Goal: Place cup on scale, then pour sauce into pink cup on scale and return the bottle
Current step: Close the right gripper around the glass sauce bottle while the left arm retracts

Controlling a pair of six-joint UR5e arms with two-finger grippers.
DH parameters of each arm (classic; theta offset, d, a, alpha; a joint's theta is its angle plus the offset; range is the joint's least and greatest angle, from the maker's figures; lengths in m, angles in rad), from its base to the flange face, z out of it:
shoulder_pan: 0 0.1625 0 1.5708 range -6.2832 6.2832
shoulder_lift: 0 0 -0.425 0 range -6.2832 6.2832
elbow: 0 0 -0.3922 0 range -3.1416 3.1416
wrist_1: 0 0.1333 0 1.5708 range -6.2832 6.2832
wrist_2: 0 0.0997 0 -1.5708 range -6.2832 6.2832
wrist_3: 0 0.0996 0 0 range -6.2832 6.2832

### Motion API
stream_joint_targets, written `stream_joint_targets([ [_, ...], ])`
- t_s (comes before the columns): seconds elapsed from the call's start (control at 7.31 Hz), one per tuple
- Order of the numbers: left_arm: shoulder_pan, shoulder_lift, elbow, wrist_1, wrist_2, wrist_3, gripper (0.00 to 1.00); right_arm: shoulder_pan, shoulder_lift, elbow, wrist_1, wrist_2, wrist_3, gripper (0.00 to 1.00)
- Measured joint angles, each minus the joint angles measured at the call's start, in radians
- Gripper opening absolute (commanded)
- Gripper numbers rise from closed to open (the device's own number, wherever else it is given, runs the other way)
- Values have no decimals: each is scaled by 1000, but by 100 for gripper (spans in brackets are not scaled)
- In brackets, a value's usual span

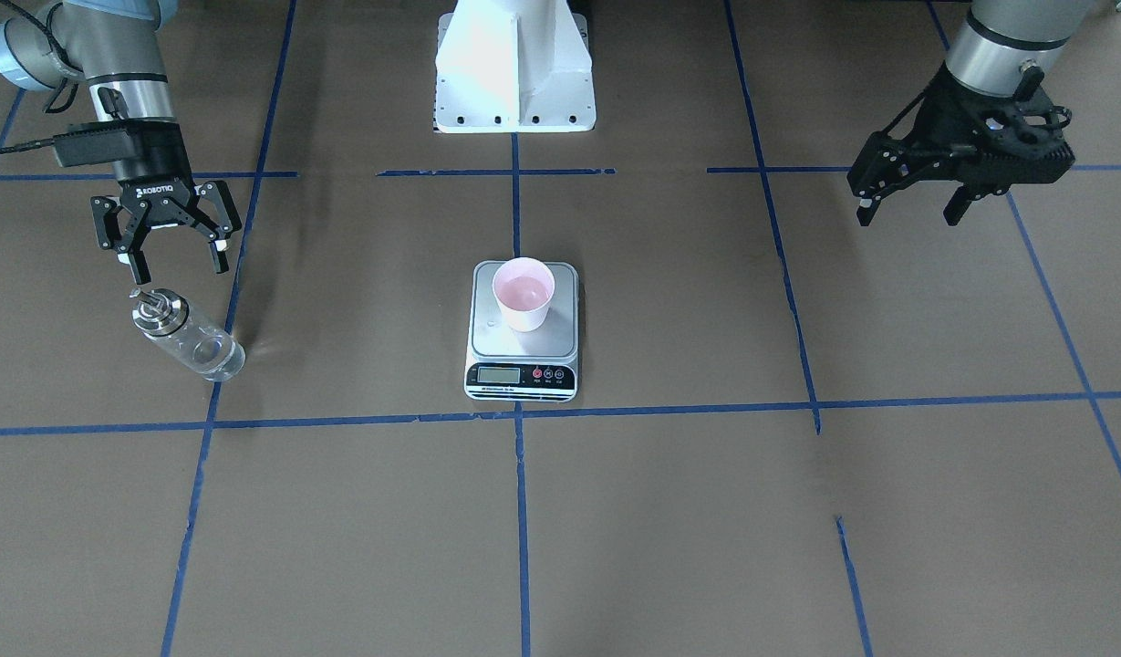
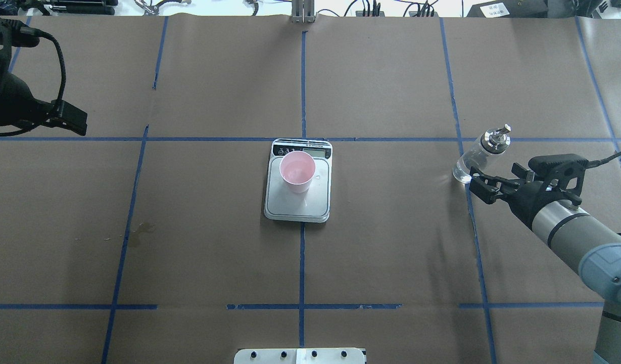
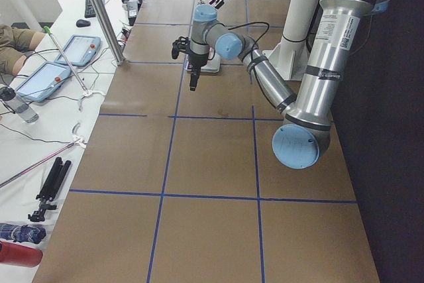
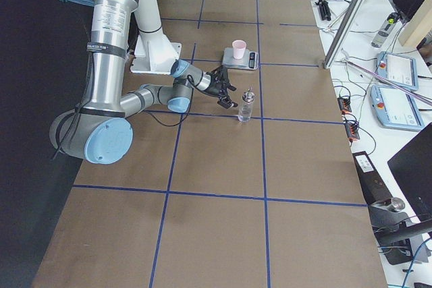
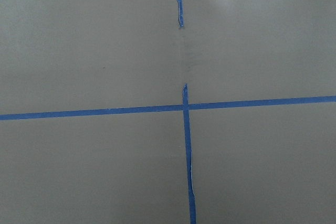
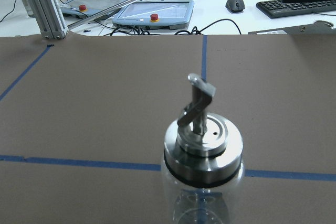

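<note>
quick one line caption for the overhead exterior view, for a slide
Pink cup standing on the scale at centre; open right gripper close to the upright bottle, not gripping it.

arms (image 4: 108, 65) silver, lt-blue caps (image 4: 108, 141) | R hand (image 1: 179, 265) blk, ROBOTIQ | blk cables (image 2: 62, 65)

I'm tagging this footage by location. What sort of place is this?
Probably a robotics lab test bench: two industrial arms stand at a table gridded with blue tape, and teach pendants lie on a bench beside it.
</note>
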Motion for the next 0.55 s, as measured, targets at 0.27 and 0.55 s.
stream_joint_targets([
  [0.27, -1, 2, 3, 0, 0, 5, 100, -22, 6, -38, 4, -66, 0, 100],
  [0.55, -1, 2, 4, -1, 0, 6, 100, -47, 11, -79, 6, -137, 0, 100],
])
